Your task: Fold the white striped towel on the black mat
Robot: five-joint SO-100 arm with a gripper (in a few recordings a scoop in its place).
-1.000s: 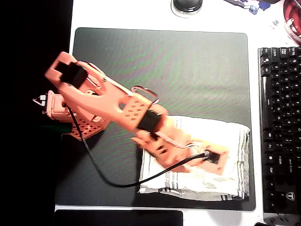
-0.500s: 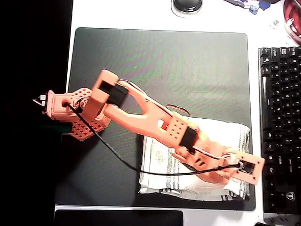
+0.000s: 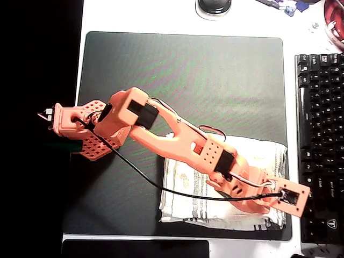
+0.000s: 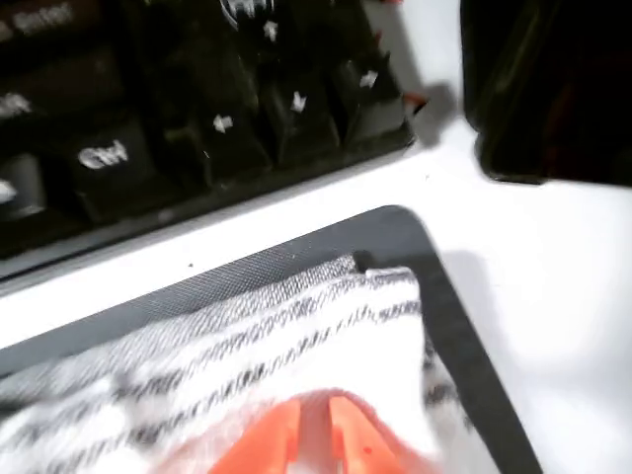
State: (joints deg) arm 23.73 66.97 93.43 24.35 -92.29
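Observation:
The white striped towel (image 3: 185,185) lies folded on the lower right part of the black mat (image 3: 188,70), its grey stripes along the near and right edges. My orange arm reaches from the left across the towel. My gripper (image 3: 264,207) is low over the towel's lower right corner. In the wrist view the two orange fingertips (image 4: 318,436) sit close together, shut, right above the striped towel (image 4: 296,331), with no cloth showing between them. The towel's corner ends just inside the mat's rounded corner (image 4: 449,306).
A black keyboard (image 3: 320,145) (image 4: 197,109) lies just right of the mat, close to the wrist camera. The arm's base (image 3: 75,126) stands at the mat's left edge. A round dark object (image 3: 214,5) is at the top, a dark slab (image 3: 134,249) at the bottom.
The arm has stretched out to the right and down, carrying the gripper from the towel's middle to its lower right corner. The towel has not visibly moved.

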